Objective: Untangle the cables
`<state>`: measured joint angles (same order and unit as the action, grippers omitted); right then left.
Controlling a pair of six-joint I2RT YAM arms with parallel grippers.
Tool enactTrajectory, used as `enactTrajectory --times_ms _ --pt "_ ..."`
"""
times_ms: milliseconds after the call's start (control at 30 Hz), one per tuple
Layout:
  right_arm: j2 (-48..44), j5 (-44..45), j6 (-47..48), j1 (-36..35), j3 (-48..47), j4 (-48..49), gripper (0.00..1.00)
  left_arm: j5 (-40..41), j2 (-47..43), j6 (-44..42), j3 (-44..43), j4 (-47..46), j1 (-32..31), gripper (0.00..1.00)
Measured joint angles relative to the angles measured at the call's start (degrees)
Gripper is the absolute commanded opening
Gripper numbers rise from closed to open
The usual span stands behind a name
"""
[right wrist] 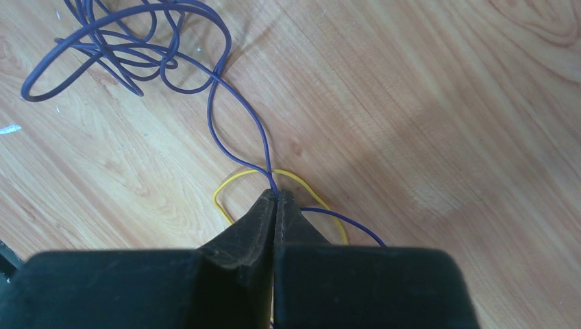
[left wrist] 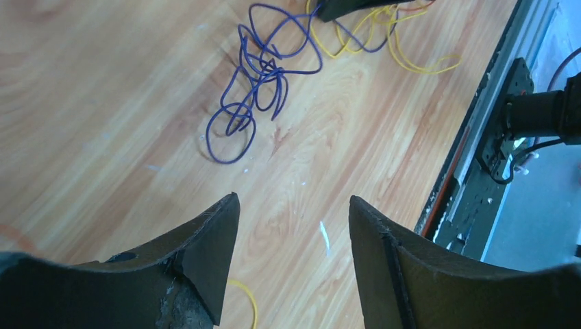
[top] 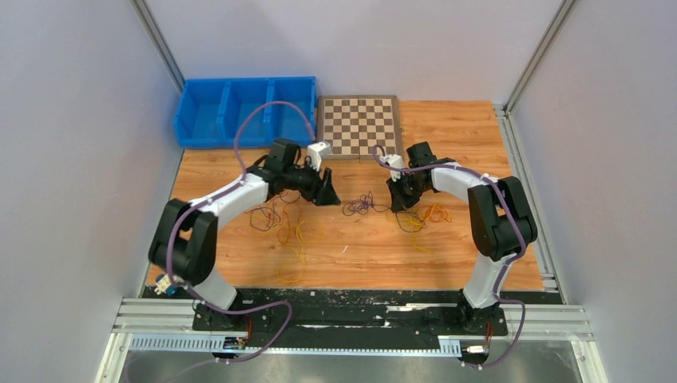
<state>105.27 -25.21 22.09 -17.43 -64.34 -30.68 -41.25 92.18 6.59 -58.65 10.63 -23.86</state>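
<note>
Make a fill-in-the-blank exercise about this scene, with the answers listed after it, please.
1. The jaws of the right gripper are ____ on the purple cable.
2. The jaws of the left gripper stand ____, with nothing between them.
3. The bin beside the chessboard is ____ in colour.
Missing words: shut; open; blue.

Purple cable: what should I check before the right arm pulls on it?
1. Right tool shut on the purple cable: ok.
2. Yellow cable free of that pinch: cannot tell; its loop passes under the fingertips.
3. Left tool open and empty: ok.
4. Left tool anchoring the purple bundle: not ok; the bundle lies ahead of it, untouched.
</note>
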Motion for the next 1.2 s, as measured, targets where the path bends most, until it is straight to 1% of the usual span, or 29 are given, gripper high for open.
enactTrajectory --times_ms 33,167,300,367,433,467,500,533,600,667,733,800,900,1067,1200 --pt "0.09 -0.2 0.17 0.07 -0.09 -0.15 0.0 -0.28 2.97 1.11 -0.26 -1.09 -1.84 0.7" --pt "0.28 -0.81 0.52 0.24 -0.22 -0.35 0.0 -0.74 13.77 4.59 -3.39 -5.68 -4.33 0.71" --pt "0.35 -1.01 0.52 0.35 -0.22 -0.35 0.0 -0.61 19.23 5.7 -5.84 -9.38 -5.99 0.7" --pt "0.35 -0.96 0.52 0.35 -0.22 -0.35 0.0 -0.52 20.37 6.12 -6.58 -11.06 -6.73 0.66" --pt "0.35 -0.94 0.52 0.35 -0.22 -0.35 0.0 -0.44 21.51 6.49 -7.28 -12.92 -7.65 0.53" --pt "0.37 -0.9 0.5 0.33 -0.22 -0.35 0.0 -0.39 22.1 6.62 -7.54 -13.62 -8.07 0.39" --pt "0.39 -0.87 0.48 0.33 -0.22 -0.35 0.0 -0.39 22.67 6.99 -7.65 -14.32 -8.44 0.3" --pt "0.44 -0.83 0.46 0.33 -0.22 -0.35 0.0 -0.39 23.19 7.15 -7.67 -14.73 -8.76 0.14" --pt "0.5 -0.63 0.28 0.33 -0.31 -0.39 0.0 -0.35 23.65 7.87 -7.67 -14.67 -9.01 0.01" --pt "0.55 -0.37 0.07 0.33 -0.44 -0.55 0.0 -0.5 23.47 7.87 -7.63 -14.58 -8.87 0.0" --pt "0.55 0.22 0.0 0.33 -0.55 -0.72 0.0 -0.83 22.21 8.13 -6.78 -14.58 -8.15 0.0" --pt "0.55 1.01 -0.02 0.33 -0.61 -0.79 0.0 -1.92 18.62 8.87 -4.52 -13.7 -6.27 0.0" --pt "0.5 1.33 -0.09 0.37 -0.59 -0.81 0.0 -4.02 10.78 10.14 -2.64 -11.17 -1.29 0.0" --pt "0.48 1.16 -0.26 0.7 -0.35 -0.61 0.0 -7.74 -4.35 11.8 -3.04 -8.98 6.78 0.0" --pt "0.07 1.18 -0.31 1.57 0.37 0.44 0.0 -10.4 -11.17 13.6 -5.64 -6.88 9.68 0.0"
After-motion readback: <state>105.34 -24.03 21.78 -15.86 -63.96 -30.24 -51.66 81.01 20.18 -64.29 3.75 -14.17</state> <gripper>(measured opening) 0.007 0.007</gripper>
